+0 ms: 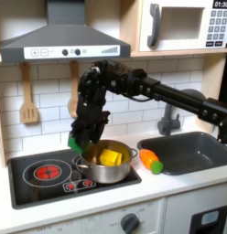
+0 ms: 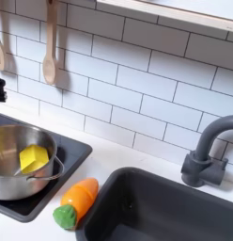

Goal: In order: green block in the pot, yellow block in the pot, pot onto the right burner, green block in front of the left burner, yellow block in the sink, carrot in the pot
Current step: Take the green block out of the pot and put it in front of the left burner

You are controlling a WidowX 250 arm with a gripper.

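Closest to the camera in the first exterior view is the black stovetop (image 1: 51, 178) with 1 red burner (image 1: 48, 171) glowing at about 9 o'clock from the pot (image 1: 106, 164). The pot sits on the stovetop's other burner spot, and 1 yellow block (image 1: 110, 157) lies inside it; in the second exterior view the yellow block (image 2: 32, 158) rests against the pot's (image 2: 15, 141) inner wall.

1 carrot (image 1: 151, 162) lies on the counter at roughly 3 o'clock from the pot, between it and the sink (image 1: 193, 151). In the second exterior view the carrot (image 2: 77, 200) has its green end pointing toward the camera, right beside the sink (image 2: 165, 202) edge.

The gripper (image 1: 78, 143) hangs over the pot's rim at around 10 o'clock, pinching the green block (image 1: 77, 144), which is up off the stovetop and outside the pot.

Further back: 1 grey faucet (image 2: 208, 155) behind the sink, 2 wooden utensils (image 1: 75, 91) hanging on the white tile wall, 1 range hood (image 1: 60, 41) up top and 1 microwave (image 1: 184, 23) at about 1 o'clock. Nothing blocks the pot's mouth except the arm itself.
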